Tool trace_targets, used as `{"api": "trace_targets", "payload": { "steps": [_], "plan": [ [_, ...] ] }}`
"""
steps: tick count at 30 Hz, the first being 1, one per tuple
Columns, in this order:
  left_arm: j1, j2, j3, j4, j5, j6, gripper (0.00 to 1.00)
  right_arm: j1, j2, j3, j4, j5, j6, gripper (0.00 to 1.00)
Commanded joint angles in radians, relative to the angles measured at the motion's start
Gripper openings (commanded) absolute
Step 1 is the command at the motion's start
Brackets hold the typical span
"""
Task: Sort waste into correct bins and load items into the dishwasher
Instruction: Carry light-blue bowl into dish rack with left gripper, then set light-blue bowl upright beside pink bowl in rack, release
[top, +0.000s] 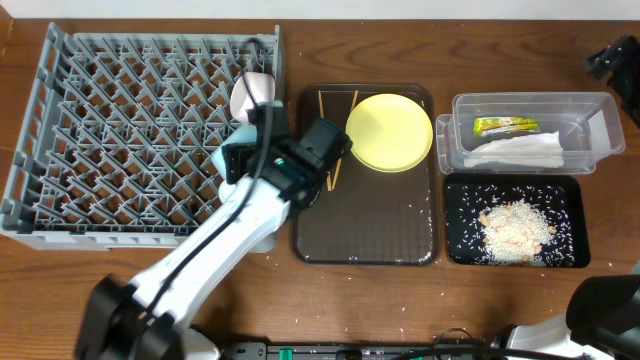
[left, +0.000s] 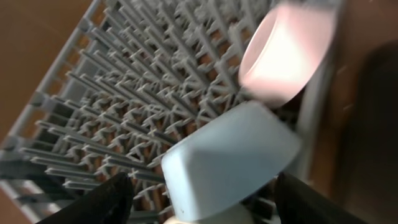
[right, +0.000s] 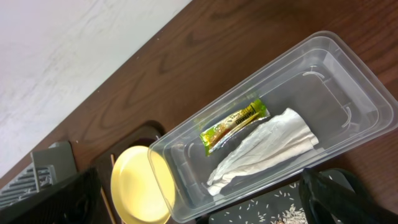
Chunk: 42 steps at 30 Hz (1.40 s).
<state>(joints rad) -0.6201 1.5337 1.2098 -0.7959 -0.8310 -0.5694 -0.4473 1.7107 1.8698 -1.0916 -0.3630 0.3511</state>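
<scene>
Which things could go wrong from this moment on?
1. The light blue bowl lies tilted on the pegs of the dish rack, close to the white bowl and near the rim. Between the open fingers of the left gripper, it may slide or tip.
2. The chopsticks lie on the brown tray right beside the left arm. A careless retreat might sweep them off.

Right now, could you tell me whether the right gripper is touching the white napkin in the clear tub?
Apart. The right wrist view shows the napkin lying in the clear tub, while the open right gripper hangs above, its fingers clear of it.
</scene>
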Motion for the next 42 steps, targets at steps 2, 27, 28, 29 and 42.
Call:
{"api": "trace_targets", "payload": {
  "steps": [2, 27, 28, 29, 42],
  "plan": [
    [0.002, -0.106, 0.025, 0.040, 0.175, -0.001, 0.73, 0.006, -0.011, 0.011, -0.002, 0.004, -0.016, 0.99],
    [0.065, 0.140, 0.014, 0.128, 0.344, 0.547, 0.42, 0.006, -0.011, 0.011, -0.002, 0.004, -0.016, 0.99],
    [0.079, 0.140, 0.014, 0.151, 0.341, 0.546, 0.42, 0.006, -0.011, 0.011, -0.002, 0.004, -0.016, 0.99],
    [0.091, 0.140, 0.014, 0.174, 0.341, 0.546, 0.42, 0.006, -0.011, 0.011, -0.002, 0.004, -0.016, 0.99],
    [0.129, 0.140, 0.014, 0.337, 0.288, 0.546, 0.42, 0.006, -0.011, 0.011, -0.002, 0.004, -0.016, 0.99]
  ]
}}
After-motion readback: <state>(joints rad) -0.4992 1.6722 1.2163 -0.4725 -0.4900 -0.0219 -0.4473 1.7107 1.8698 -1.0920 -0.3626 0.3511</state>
